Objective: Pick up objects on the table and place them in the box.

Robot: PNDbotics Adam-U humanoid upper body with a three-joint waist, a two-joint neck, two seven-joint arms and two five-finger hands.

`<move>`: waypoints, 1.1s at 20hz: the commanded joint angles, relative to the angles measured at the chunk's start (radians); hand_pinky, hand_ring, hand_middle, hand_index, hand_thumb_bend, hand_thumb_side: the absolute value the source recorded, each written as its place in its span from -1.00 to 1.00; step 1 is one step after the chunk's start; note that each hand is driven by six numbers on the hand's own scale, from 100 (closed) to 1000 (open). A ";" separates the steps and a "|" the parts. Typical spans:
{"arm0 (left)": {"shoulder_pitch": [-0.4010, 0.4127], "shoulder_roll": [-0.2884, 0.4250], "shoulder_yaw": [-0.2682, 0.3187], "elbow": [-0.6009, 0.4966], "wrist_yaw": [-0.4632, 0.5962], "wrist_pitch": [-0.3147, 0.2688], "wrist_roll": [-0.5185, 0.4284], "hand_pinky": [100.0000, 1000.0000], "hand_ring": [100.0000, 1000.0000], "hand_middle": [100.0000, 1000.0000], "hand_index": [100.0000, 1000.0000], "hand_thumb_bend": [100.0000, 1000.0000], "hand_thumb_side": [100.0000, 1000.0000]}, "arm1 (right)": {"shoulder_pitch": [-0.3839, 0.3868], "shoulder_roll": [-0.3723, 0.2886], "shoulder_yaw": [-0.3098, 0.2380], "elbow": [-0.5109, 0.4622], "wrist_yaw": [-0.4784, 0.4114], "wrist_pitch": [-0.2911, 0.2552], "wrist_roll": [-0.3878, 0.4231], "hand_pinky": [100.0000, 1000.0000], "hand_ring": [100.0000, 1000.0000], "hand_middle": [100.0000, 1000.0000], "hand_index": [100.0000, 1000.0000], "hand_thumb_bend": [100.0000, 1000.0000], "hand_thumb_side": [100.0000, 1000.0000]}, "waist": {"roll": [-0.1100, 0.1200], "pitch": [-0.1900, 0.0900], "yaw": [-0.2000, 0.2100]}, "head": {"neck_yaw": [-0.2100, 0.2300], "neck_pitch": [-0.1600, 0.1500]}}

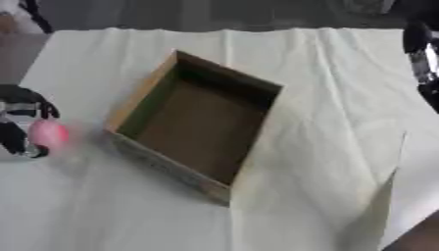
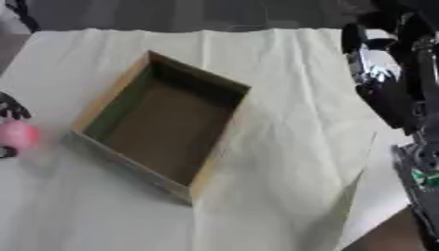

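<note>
Table covering and surroundings

Cream cloth (image 1: pixel 326 122): spread over the table, creased, with long folds running from far to near; its near right corner hangs askew. Dark brown table edge (image 1: pixel 420 238): shows at near right corner. Grey floor (image 1: pixel 214 12): beyond far edge.

Box (image 1: pixel 194 128): matt brown cardboard. Cloth (image 1: pixel 326 98) beneath box: cream fabric, matt, creased. Left robot hand (image 1: pixel 21 117): glossy black with silver parts.

An open cardboard box (image 1: pixel 202 125) is sitting askew on the cloth-covered bench (image 1: pixel 326 98), showing nothing inside. Just left of it, the left hand (image 1: pixel 24 122) is curling round a pink object (image 1: pixel 48 134).
</note>
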State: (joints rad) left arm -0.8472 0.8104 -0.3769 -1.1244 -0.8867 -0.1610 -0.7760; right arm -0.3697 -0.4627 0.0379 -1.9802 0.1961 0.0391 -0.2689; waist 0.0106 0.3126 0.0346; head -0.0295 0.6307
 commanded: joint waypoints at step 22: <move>-0.018 0.024 0.025 -0.009 0.061 0.034 0.019 -0.04 0.00 0.11 0.31 -0.99 -0.93 | -0.005 -0.014 -0.011 -0.020 -0.007 -0.004 0.001 0.31 0.59 0.31 0.70 -0.46 0.34 | 0.001 -0.018 0.000 | -0.001 -0.010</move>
State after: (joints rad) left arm -0.8511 0.8006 -0.3697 -1.1185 -0.8337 -0.1334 -0.7620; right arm -0.3687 -0.4625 0.0377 -1.9802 0.1920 0.0390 -0.2691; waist 0.0105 0.3137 0.0348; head -0.0294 0.6303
